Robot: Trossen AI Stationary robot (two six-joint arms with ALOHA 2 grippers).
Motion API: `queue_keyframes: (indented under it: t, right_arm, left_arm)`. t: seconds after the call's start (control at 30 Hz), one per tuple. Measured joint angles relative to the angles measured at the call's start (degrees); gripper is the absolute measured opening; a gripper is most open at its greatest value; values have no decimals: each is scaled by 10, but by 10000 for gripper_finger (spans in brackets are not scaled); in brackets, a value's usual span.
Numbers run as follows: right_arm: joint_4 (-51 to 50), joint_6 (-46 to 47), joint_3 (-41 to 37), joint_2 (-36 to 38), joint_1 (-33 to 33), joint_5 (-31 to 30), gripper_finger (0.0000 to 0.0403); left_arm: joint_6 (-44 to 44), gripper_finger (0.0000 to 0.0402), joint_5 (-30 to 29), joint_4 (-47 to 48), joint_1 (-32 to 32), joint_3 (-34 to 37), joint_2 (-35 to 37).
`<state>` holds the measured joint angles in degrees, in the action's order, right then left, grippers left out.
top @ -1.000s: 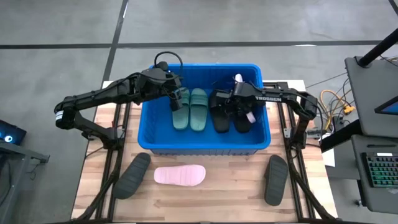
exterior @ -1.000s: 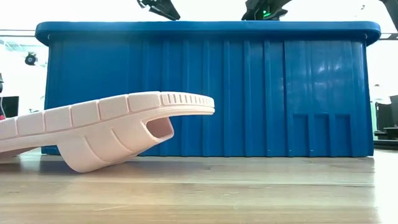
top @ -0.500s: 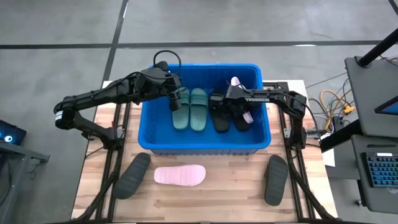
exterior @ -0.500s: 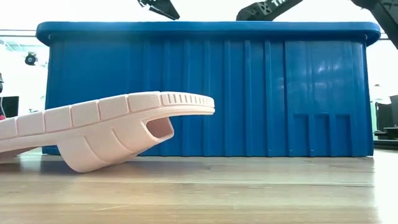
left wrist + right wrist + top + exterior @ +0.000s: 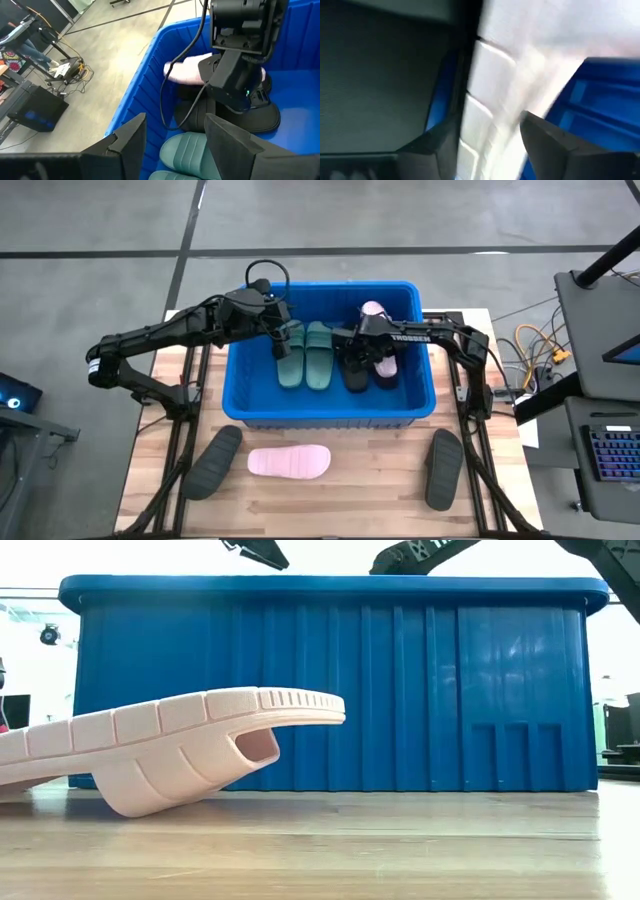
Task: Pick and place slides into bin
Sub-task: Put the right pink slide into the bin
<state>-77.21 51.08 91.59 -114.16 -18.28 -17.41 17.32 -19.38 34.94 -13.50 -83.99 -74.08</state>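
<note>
Since the earlier frame the right gripper (image 5: 372, 358) has sunk a little and shifted toward the bin's (image 5: 420, 412) middle and its jaws have parted around a pale pink slide (image 5: 374, 314), which now leans at the far wall by the right corner (whether it's still touched, cannot tell). The left gripper (image 5: 283, 332) hangs over the dark green pair (image 5: 305, 354) at the bin's left side, jaws moderately apart, empty. A second pink slide (image 5: 289, 462) and two charcoal slides (image 5: 212, 462) (image 5: 444, 469) lie along the table's (image 5: 360, 500) near edge; the black pair (image 5: 356, 372) sits in the bin.
</note>
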Motion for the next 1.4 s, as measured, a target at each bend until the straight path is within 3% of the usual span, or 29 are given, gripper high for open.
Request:
queue_keyframes:
  t: [0.27,1.2,1.4]
  right_arm:
    - [0,-12,13,5,-2,0,210]
    - [9,-79,10,11,-4,80,214]
    - [33,-91,10,11,-4,91,254]
  left_arm:
    - [-1,185,0,0,0,0,0]
    - [-2,185,0,0,0,0,0]
    - [-3,185,0,0,0,0,0]
